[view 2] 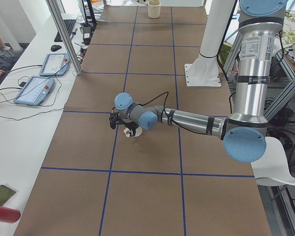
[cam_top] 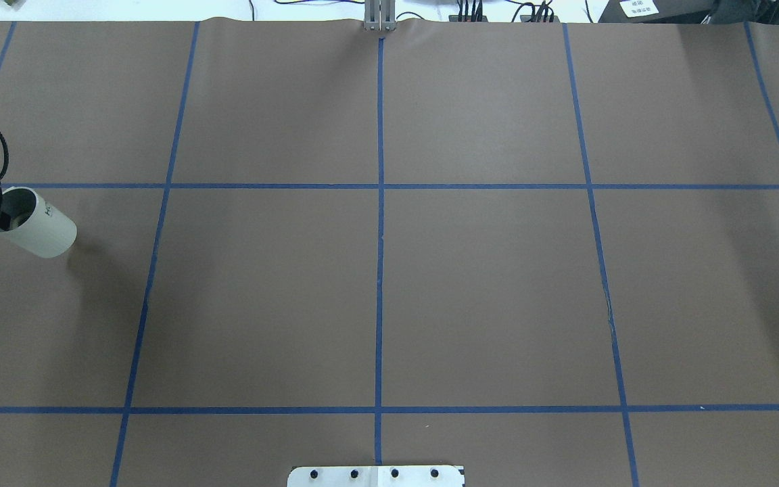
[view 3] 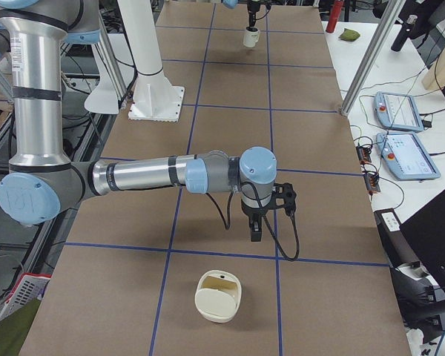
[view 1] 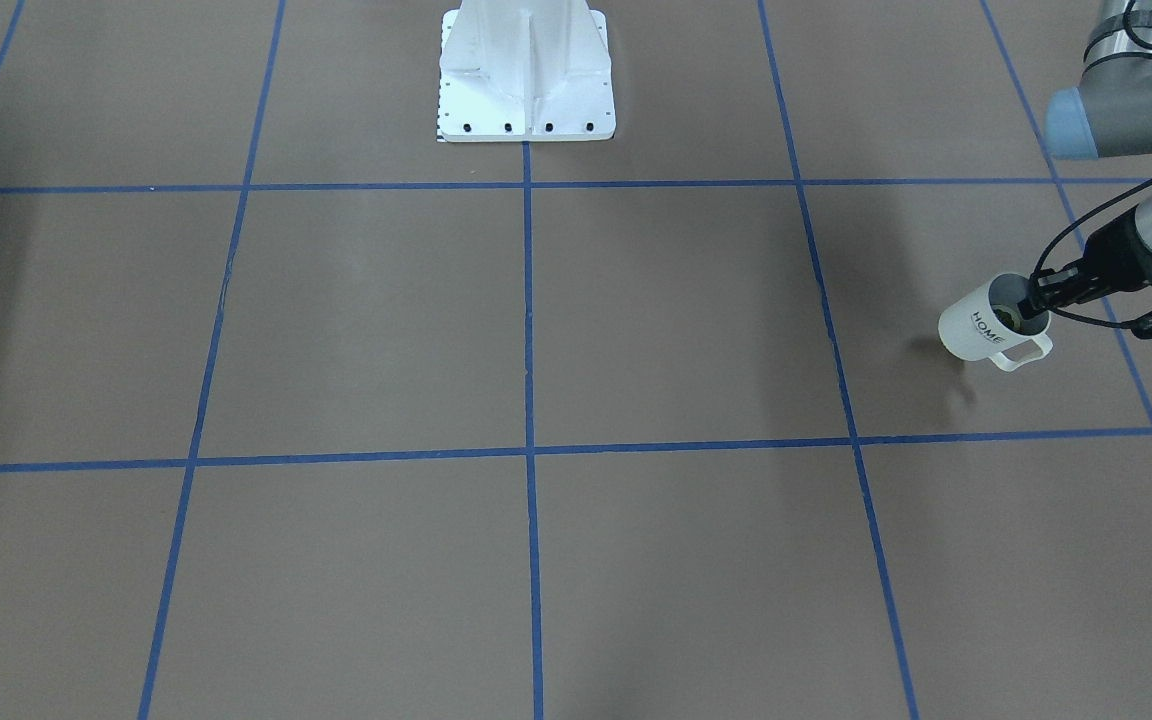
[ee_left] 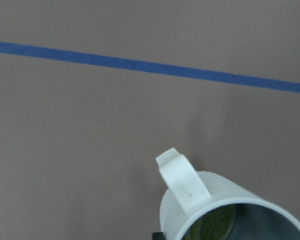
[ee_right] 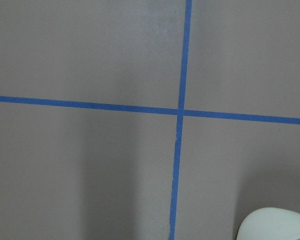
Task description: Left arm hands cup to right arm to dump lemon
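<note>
Cup [view 1: 976, 330] held by left gripper [view 1: 1039, 300] — handover not yet made.
White mug with dark "HOME" on the side and a squarish handle, tilted with its mouth toward the wrist; the yellow-green lemon [view 1: 1014, 318] sits inside. Fingers clamped on the rim, one inside the mouth. Cup hangs at the robot's left end of the table [view 1: 636, 330], apparently lifted clear, judging by the offset shadow. Right gripper [view 3: 256, 228] well apart at the other end, pointing down near a cream container [view 3: 217, 297] — spread or closed, cannot tell. Left to do: carry across, transfer, dump.

one cup [view 1: 971, 330], one lemon [ee_left: 217, 224] — two arms [view 2: 196, 120] [view 3: 141, 174]
</note>
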Robot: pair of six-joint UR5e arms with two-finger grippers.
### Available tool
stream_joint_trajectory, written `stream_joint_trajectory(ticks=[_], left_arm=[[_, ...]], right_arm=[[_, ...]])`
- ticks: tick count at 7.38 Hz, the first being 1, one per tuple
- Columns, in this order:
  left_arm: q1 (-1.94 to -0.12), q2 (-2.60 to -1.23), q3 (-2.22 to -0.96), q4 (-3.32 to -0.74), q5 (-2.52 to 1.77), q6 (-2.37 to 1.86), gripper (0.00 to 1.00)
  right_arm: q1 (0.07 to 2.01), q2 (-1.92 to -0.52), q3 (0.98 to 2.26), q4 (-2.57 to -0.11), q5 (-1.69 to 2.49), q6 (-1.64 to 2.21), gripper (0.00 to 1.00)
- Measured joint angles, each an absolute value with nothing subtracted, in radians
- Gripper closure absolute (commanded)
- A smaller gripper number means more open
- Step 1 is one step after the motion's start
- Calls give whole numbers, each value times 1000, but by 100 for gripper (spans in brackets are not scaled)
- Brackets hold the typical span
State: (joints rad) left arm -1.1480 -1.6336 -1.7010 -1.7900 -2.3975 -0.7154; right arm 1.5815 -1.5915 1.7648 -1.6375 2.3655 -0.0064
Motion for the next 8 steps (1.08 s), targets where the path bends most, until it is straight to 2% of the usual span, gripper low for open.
stream_joint_trajectory(ticks=[3, 5, 8], left_arm=[[-1167, -1830, -1844, -1403, -2397, -731, 100], [-1165, -1971, -1850, -1289, -2399, -829, 100], [-1098, -2173, -1782, -1268, -2401, -1073, 100]], right_arm=[[1560, -1543, 1794, -1639, 2380, -6, 0], [1543, -1554, 1797, -1609, 2430, -9, 0], [1489, -1547, 1794, -1499, 2464, -5, 0]])
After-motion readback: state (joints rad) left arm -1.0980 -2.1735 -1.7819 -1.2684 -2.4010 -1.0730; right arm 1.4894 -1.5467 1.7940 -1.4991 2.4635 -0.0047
